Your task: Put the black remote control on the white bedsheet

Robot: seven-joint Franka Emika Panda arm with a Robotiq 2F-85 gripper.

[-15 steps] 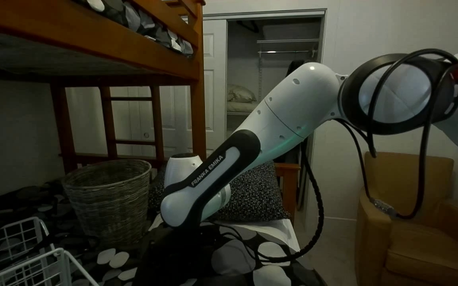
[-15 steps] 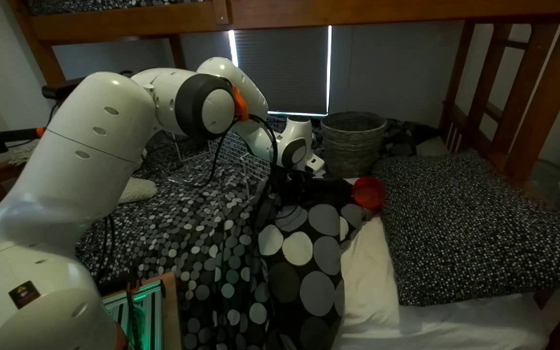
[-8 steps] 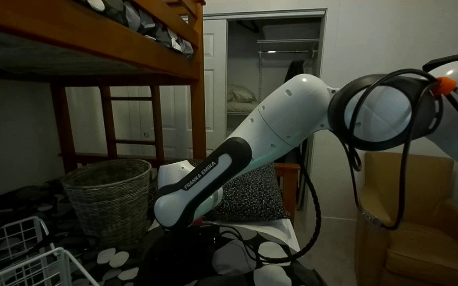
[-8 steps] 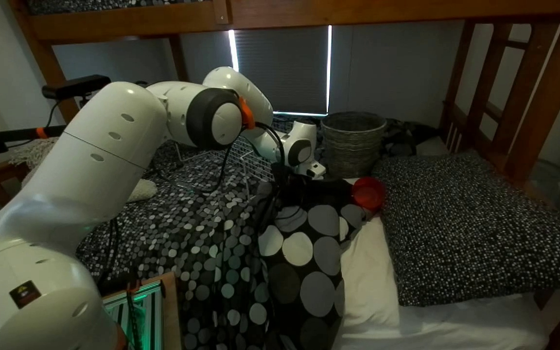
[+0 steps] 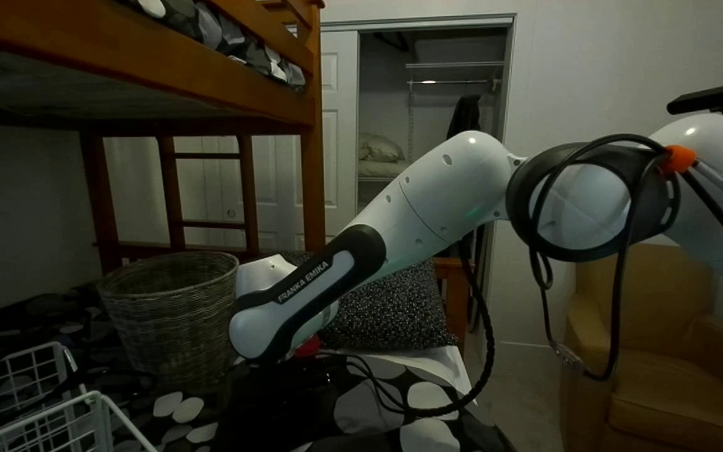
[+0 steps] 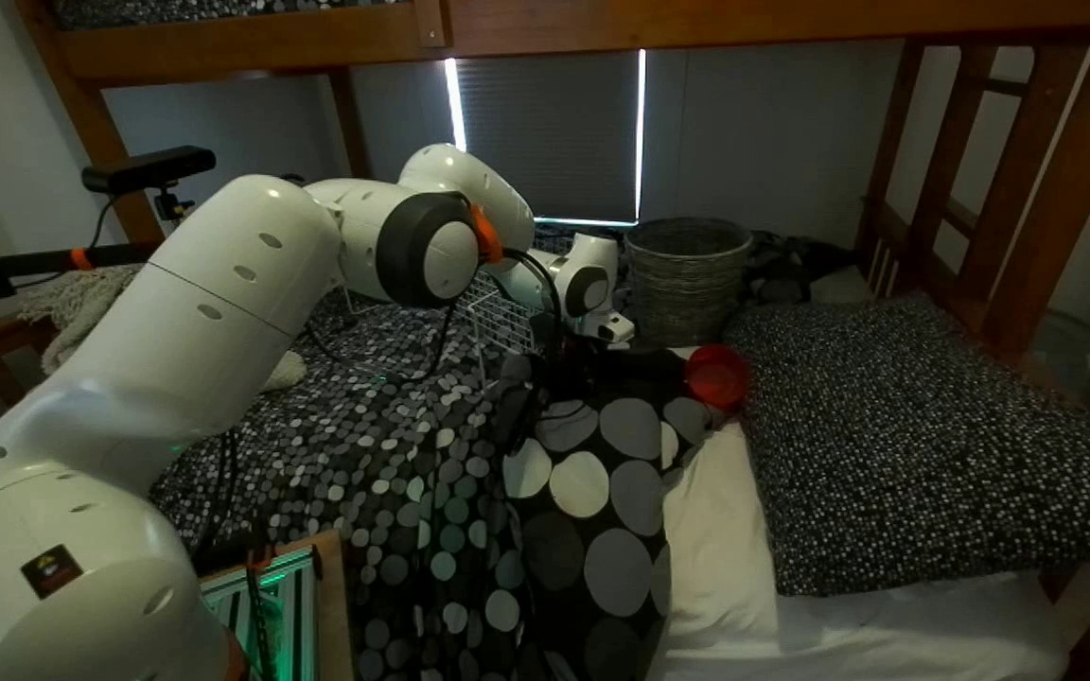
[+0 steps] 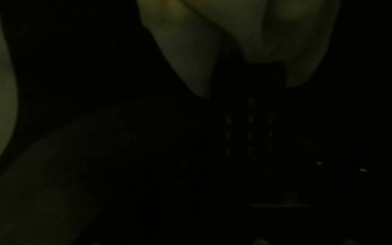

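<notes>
The black remote control (image 7: 250, 119) shows in the dark wrist view by its rows of faint number buttons. It lies in line with my gripper (image 7: 250, 161), whose fingers barely show in the dark, so I cannot tell if they touch it. In an exterior view the gripper (image 6: 583, 364) is a dark shape low over the dark cover; the remote cannot be made out there. The white bedsheet (image 6: 720, 539) shows between the spotted cover and the pillow, and a strip of it shows in an exterior view (image 5: 452, 364).
The dark cover with pale ovals (image 6: 592, 558) lies under the gripper. A red round object (image 6: 717, 376) is beside it. A wicker basket (image 6: 687, 284), white wire basket (image 5: 29, 389) and speckled pillow (image 6: 923, 445) are near. The upper bunk rail (image 6: 602, 33) runs overhead.
The arm has come down steadily; its forearm is lower in both exterior views, and the wrist has tilted slightly. The red object now shows past the wrist in an exterior view.
</notes>
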